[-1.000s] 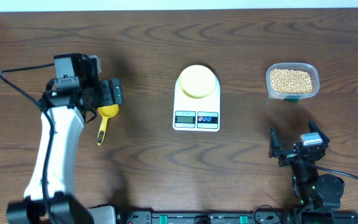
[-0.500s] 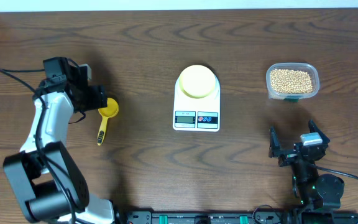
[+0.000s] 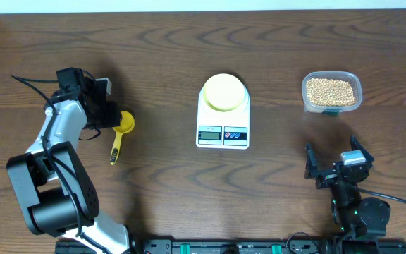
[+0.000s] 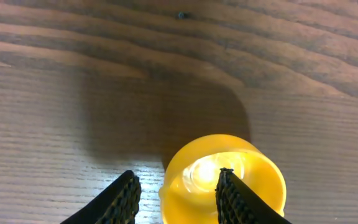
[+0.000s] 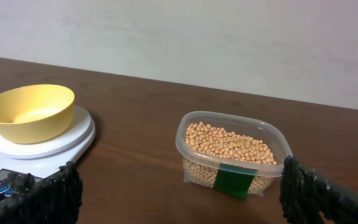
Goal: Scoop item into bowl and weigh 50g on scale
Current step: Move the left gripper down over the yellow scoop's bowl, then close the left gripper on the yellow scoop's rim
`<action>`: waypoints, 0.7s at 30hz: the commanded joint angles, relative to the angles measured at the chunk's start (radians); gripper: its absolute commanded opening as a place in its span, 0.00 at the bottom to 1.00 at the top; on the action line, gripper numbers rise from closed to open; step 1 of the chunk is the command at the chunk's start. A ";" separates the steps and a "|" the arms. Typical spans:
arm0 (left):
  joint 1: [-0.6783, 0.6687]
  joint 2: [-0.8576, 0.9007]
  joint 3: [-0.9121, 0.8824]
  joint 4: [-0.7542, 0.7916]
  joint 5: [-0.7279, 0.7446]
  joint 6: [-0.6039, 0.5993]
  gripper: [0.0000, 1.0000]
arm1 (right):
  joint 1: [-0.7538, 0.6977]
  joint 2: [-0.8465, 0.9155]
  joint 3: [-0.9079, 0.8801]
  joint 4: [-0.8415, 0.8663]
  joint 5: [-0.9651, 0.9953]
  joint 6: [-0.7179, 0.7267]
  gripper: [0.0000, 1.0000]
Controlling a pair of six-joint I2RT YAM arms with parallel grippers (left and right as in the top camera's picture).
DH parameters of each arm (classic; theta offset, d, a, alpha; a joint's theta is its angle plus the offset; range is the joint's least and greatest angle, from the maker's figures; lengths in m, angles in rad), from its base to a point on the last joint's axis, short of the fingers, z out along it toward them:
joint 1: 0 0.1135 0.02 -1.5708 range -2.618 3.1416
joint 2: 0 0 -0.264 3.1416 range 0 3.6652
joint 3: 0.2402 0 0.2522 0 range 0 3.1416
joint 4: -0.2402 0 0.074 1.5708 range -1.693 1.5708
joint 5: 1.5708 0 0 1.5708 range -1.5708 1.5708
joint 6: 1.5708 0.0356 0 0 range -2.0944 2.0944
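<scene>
The left arm point(image 3: 56, 137) has smooth white shells between bulky black joints. A thin black cable point(image 3: 30, 79) runs off near its wrist. The left fingers point(image 4: 124, 200) are black blades with a coarse diamond-ribbed grip face. The right arm point(image 3: 365, 217) is squat and all black, with a tiny green light point(image 3: 359, 210) and a second thin black cable point(image 3: 404, 200) at its base. The right fingers point(image 5: 51, 194) have the same rough black ribbing.

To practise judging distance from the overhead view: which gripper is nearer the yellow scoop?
Left. The left gripper is at the yellow scoop, its jaws astride the cup's rim; the right gripper is far across the table, on the bean container's side.
</scene>
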 commanded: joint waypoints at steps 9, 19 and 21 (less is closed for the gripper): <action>0.002 0.068 0.013 0.026 0.019 0.012 0.38 | 0.006 -0.005 -0.002 -0.004 -0.010 0.011 0.99; 0.002 0.068 0.005 0.077 0.018 -0.014 0.33 | 0.006 -0.005 -0.002 -0.004 -0.010 0.011 0.99; 0.002 0.068 0.005 0.077 0.018 -0.014 0.33 | 0.006 -0.005 -0.002 -0.004 -0.010 0.011 0.99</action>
